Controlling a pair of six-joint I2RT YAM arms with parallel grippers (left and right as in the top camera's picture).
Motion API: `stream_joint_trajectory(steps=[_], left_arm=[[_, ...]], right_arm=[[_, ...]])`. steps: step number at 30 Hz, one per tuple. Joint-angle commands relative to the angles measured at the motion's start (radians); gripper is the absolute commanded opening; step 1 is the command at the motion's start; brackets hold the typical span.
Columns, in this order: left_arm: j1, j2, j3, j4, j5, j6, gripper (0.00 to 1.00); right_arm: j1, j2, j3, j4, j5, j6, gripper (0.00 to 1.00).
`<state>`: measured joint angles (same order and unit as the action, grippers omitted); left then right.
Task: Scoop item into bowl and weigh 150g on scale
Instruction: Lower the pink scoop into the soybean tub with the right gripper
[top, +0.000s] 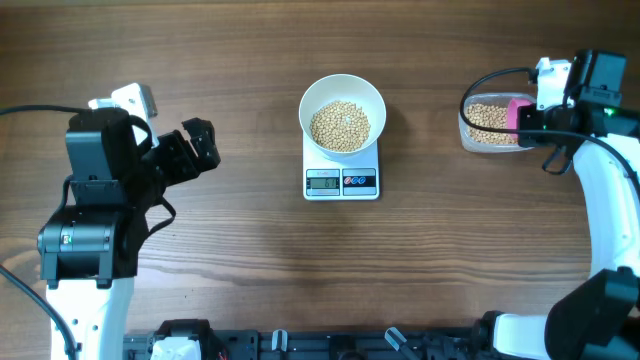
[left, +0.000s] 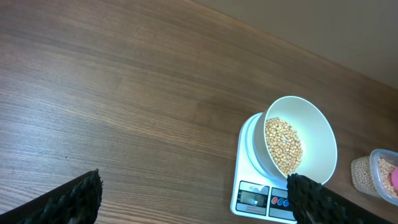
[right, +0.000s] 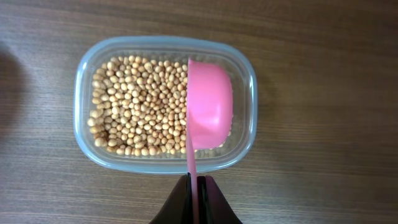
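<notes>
My right gripper (right: 196, 199) is clamped tight on the thin handle of a pink scoop (right: 210, 106). In my right wrist view the handle runs from my jaws at 6 o'clock straight up towards 12 o'clock, and the scoop's cup sits inside a clear tub (right: 84, 81), against its 3 o'clock side. The beans (right: 137, 106) there lie just beyond my jaws, filling the tub from the cup's straight edge across to the 9 o'clock wall in a shallow layer. The cup touches them along that edge, but I cannot tell whether any are inside it.

My left gripper (top: 190, 150) has its jaws spread wide with nothing between them. It hangs over bare table (top: 250, 260), well apart from the beans. In my left wrist view only my 2 dark fingertips show, at the lower corners, with the scale off towards 3 o'clock between them.

From overhead, the white bowl (top: 310, 100) stands on the scale (top: 342, 182), covering its 12 o'clock part, while the display and buttons stay clear at the 6 o'clock edge. A mound of beans covers the bowl's bottom, and its upper wall is bare white. The digits are too small to read. The tub lies at 3 o'clock from the scale, well apart, and my left gripper at 9 o'clock
</notes>
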<state>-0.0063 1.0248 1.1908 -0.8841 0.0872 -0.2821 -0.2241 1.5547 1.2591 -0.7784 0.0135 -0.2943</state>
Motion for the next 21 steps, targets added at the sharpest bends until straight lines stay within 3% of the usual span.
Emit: stream_joint_trajectory(steps=[1,12,21], left_arm=[[0.006,0.004,0.019,0.000,-0.010,0.013,1.00],[0.005,0.004,0.019,0.000,-0.010,0.013,1.00],[0.005,0.004,0.019,0.000,-0.010,0.013,1.00]], right_arm=[[0.002,0.028,-0.005,-0.005,0.024,-0.016,0.04],[0.007,0.076,-0.005,-0.011,0.022,-0.012,0.04],[0.116,0.100,-0.005,-0.017,0.000,-0.012,0.04]])
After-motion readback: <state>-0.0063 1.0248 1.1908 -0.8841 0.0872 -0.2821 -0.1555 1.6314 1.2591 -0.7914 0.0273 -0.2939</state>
